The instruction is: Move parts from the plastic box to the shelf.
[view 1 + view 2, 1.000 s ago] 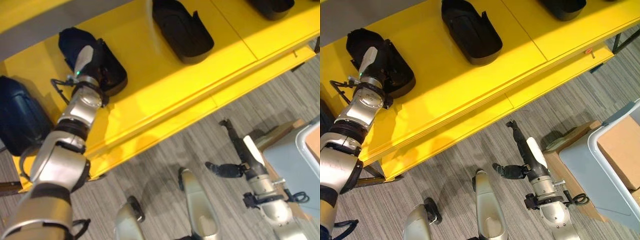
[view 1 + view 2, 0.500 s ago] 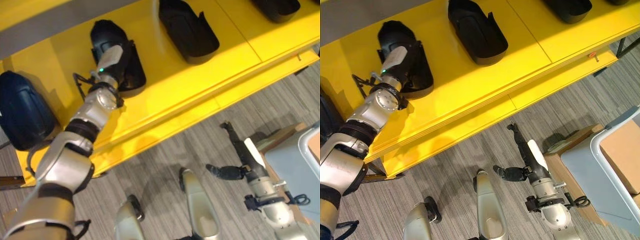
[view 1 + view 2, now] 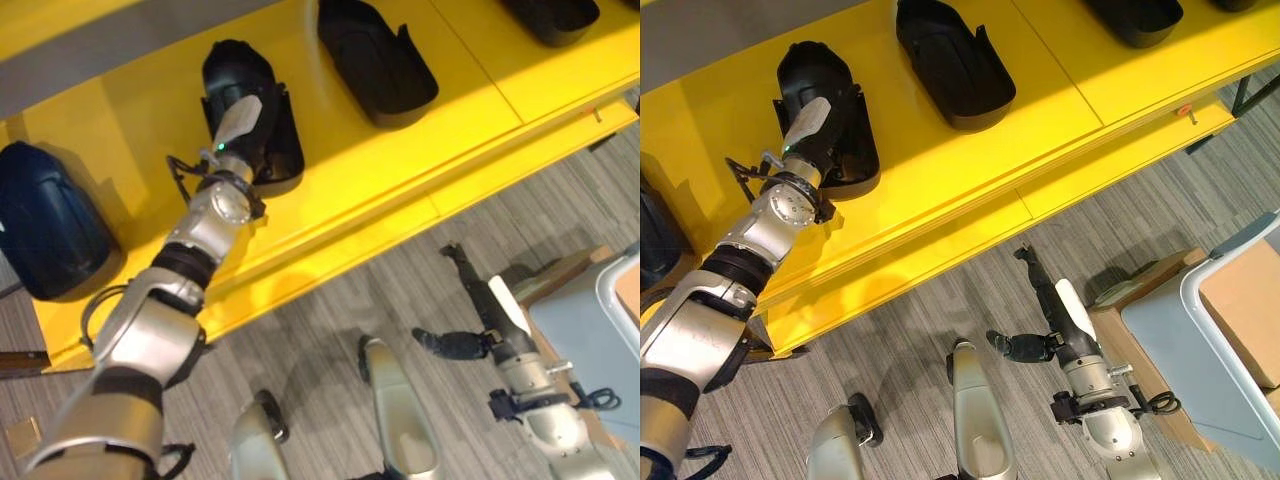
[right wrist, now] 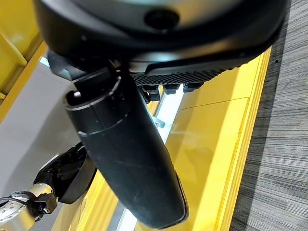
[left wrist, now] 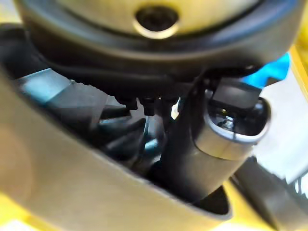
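- The left hand (image 3: 238,120) was reaching onto the yellow shelf (image 3: 380,170), sitting right on top of a black part (image 3: 250,105) there.
- Honestly couldn't tell what that hand was doing with it: from the head views its fingers disappeared into the part, and the left wrist view was just dark shapes up close. So gripping or let go, no idea.
- That black part lay flat on the shelf surface, toward the robot's left end, with its rounded end pointing away from the robot.
- A second black part (image 3: 375,60) of the same shape was on the shelf just to the right of it, a gap of bare yellow between them.
- A third black part (image 3: 1130,18) sat further right, cut off by the top edge of the view.
- Off to the far left was a dark blue bulky thing (image 3: 50,235) resting at the shelf's end.
- The right hand (image 3: 1045,305) hung low over the grey striped floor (image 3: 910,340), just short of the shelf, fingers straight out and holding nothing, thumb sticking out sideways.
- The grey plastic box (image 3: 1200,350) stood on the floor near the right hand, with a brown cardboard piece (image 3: 1245,300) inside it.
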Controlling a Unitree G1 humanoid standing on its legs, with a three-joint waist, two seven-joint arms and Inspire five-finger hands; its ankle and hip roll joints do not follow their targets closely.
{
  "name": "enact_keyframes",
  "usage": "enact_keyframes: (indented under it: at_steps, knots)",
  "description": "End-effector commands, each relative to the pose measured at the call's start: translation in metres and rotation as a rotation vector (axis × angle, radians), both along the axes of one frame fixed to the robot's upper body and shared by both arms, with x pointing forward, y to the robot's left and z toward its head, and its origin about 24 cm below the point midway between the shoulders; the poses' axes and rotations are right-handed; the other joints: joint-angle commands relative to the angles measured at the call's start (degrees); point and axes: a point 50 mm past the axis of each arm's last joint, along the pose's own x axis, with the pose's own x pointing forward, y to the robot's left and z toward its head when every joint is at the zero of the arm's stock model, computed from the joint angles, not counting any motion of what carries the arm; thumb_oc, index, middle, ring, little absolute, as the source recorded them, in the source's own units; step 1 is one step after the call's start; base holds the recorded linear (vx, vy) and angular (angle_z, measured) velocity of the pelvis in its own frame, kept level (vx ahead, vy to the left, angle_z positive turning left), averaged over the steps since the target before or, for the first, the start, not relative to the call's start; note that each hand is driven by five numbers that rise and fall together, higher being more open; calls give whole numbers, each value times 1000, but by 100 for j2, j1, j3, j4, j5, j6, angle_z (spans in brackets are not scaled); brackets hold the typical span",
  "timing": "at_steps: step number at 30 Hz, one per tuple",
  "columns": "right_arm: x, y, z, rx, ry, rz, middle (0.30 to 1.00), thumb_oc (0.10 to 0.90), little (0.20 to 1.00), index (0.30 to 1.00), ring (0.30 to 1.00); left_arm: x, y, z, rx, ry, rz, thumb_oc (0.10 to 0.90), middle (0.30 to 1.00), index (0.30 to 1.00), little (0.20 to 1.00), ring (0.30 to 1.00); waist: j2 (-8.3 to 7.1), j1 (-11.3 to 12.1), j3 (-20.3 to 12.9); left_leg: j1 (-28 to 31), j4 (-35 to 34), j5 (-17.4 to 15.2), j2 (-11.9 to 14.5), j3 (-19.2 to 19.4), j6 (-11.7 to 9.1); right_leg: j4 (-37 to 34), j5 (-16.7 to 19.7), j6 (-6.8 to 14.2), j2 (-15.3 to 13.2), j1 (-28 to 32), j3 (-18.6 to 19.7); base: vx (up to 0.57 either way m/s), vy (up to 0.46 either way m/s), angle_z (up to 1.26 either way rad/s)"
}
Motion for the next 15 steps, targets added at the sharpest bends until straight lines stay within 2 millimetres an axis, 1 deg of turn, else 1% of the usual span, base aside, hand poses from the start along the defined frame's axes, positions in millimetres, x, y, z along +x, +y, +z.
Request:
enact_keyframes:
  at_steps: [1, 2, 3, 6, 7, 9, 12, 15]
  knots:
    - [-1, 8, 47, 40, -254, 56, 1000, 900, 1000, 1000, 1000, -2, 26, -38, -272, 112, 129, 900, 1000, 1000, 1000, 1000, -266, -216, -241, -93, -5, 318, 392, -417, -86, -474, 398, 590, -554, 261, 364, 0, 0, 0]
    - [-1, 8, 47, 39, -254, 56, 1000, 900, 1000, 1000, 1000, -2, 26, -38, -272, 112, 129, 900, 1000, 1000, 1000, 1000, -265, -217, -242, -94, -5, 318, 392, -417, -86, -474, 398, 590, -554, 260, 364, -8, 0, -3]
    - [-1, 10, 46, 43, -253, 54, 1000, 900, 1000, 1000, 1000, -3, 31, -43, -401, 113, 172, 900, 1000, 1000, 1000, 1000, -274, -225, -253, -99, 32, 310, 400, -402, -91, -459, 400, 591, -553, 258, 365, -7, -3, -3]
    - [0, 11, 46, 44, -255, 58, 1000, 900, 1000, 1000, 1000, -3, 34, -46, -587, 105, 199, 900, 1000, 1000, 1000, 1000, -282, -223, -260, -105, 50, 305, 405, -404, -101, -458, 402, 589, -555, 264, 375, -3, -1, -1]
    - [0, 11, 46, 42, -257, 55, 1000, 900, 1000, 1000, 1000, -3, 33, -47, -620, 100, 205, 900, 1000, 1000, 1000, 1000, -292, -223, -256, -113, 78, 300, 405, -408, -103, -442, 401, 585, -556, 257, 371, 0, 0, 0]
    - [1, 12, 48, 40, -265, 54, 1000, 900, 1000, 1000, 1000, -3, 33, -46, -600, 95, 207, 900, 1000, 1000, 1000, 1000, -295, -222, -257, -129, 93, 303, 404, -417, -106, -429, 405, 582, -551, 249, 374, 0, 0, 0]
    - [2, 12, 50, 37, -274, 51, 1000, 900, 1000, 1000, 1000, -4, 31, -50, -654, 93, 211, 900, 1000, 1000, 1000, 1000, -306, -210, -252, -125, 101, 297, 400, -424, -104, -436, 411, 578, -555, 267, 371, 0, 0, 0]
    - [3, 12, 51, 27, -284, 50, 1000, 900, 1000, 1000, 1000, -3, 25, -49, -657, 84, 213, 900, 1000, 1000, 1000, 1000, -314, -205, -249, -125, 98, 300, 399, -434, -106, -442, 415, 579, -559, 281, 368, 0, 0, 0]
